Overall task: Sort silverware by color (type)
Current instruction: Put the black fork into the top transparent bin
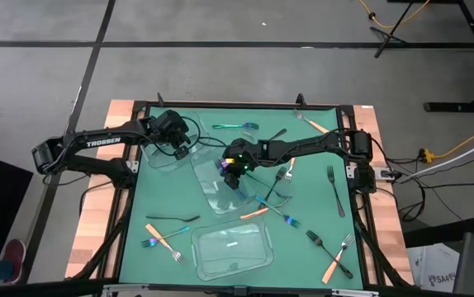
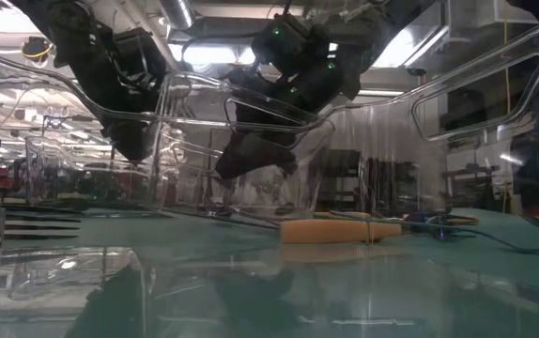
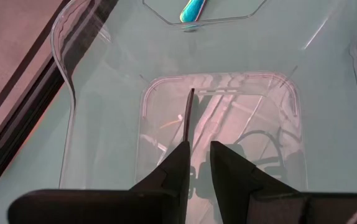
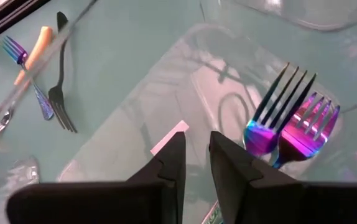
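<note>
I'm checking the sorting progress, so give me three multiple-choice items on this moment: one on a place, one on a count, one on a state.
1. Where do the two iridescent forks lie?
A. In the clear container under the right gripper
B. On bare mat at the table's edge
C. In the left gripper

2. How many clear containers are on the table?
A. One
B. Three
C. Five

3. How do the right gripper's jaws stand?
A. Clamped on an orange-handled fork
B. Clamped on a container's rim
C. Slightly apart, holding nothing

Key:
1 A: the right wrist view shows them side by side inside the middle container, below the right gripper.
2 B: the high view adds only a far-left container and a near container.
3 C: there is an empty gap between the jaws.
</note>
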Controlling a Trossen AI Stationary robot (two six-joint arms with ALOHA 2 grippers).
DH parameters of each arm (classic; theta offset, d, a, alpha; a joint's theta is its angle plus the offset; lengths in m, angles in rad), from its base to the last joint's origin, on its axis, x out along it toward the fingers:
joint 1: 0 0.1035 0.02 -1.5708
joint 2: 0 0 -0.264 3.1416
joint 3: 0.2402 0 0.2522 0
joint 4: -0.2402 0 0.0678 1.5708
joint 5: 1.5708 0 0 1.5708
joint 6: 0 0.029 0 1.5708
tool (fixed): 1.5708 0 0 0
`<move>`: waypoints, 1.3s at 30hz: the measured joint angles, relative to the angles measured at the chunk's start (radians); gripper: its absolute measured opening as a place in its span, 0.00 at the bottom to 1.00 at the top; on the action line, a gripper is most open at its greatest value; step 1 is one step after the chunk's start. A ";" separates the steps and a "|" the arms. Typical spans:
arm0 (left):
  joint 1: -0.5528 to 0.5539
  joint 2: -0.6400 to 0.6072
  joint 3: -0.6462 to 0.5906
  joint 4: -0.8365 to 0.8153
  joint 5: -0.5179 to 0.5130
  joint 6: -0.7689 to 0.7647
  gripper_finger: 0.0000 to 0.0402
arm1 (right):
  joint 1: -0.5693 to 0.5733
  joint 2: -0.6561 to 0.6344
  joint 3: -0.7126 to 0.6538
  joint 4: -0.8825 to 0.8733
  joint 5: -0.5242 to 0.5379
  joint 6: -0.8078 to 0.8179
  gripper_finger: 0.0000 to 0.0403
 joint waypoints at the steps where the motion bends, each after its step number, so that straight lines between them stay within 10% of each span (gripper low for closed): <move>1: 0.000 0.000 0.000 0.000 0.000 0.000 0.14 | 0.000 0.000 0.000 0.005 0.000 0.000 0.16; 18: 0.000 0.000 0.000 -0.002 0.000 0.000 0.14 | -0.001 -0.084 0.000 0.007 -0.001 -0.051 0.16; 39: -0.004 0.000 0.000 0.000 0.000 -0.003 0.14 | -0.001 -0.381 0.001 -0.421 0.010 -0.110 0.16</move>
